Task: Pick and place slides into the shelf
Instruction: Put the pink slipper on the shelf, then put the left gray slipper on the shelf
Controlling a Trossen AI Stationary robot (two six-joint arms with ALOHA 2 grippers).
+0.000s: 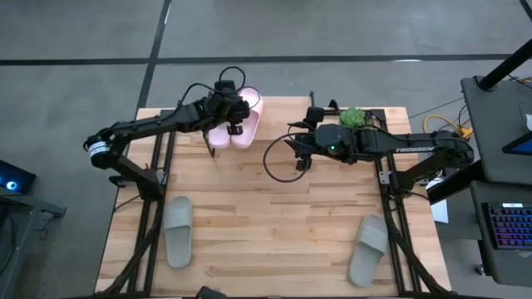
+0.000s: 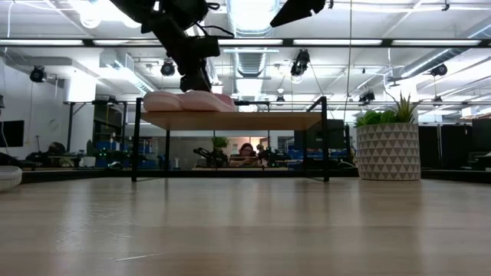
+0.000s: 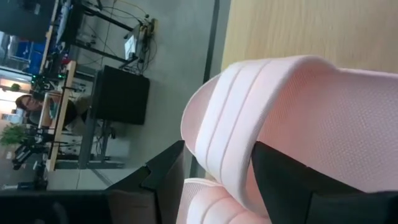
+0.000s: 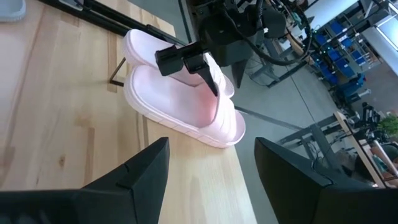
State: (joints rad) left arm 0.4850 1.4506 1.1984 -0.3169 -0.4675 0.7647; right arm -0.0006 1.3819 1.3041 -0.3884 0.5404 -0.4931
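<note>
1. Pink slides (image 1: 235,124): both lie side by side, touching, on the shelf (image 2: 253,120) at its left end, along the far edge of the counter (image 1: 266,224). In the low view they show as a pale pink mound on the plank, left of centre.
2. Left tool (image 1: 233,116): down over the pink pair, fingers astride the strap of one slide. The left wrist view shows the dark fingers (image 3: 286,180) on either side of the ribbed pink strap (closed on it or merely straddling: contact looks likely, so noted as grasping the slide).
3. Grey slides: one (image 1: 178,231) near-left on the counter, the other (image 1: 368,248) near-right, well apart from each other and from the shelf, both flat with soles down.
4. Right tool (image 1: 298,149): hovers over the middle of the counter, just right of the pink pair, fingers spread and holding nothing. Its wrist view looks past them to the pink slides and the left arm's tool.
5. Potted plant (image 2: 389,144): stands at the far right of the counter, right of the shelf's black leg, in a patterned pot.
6. Room beyond: a person sits at a desk, seen under the shelf in the low view.
</note>
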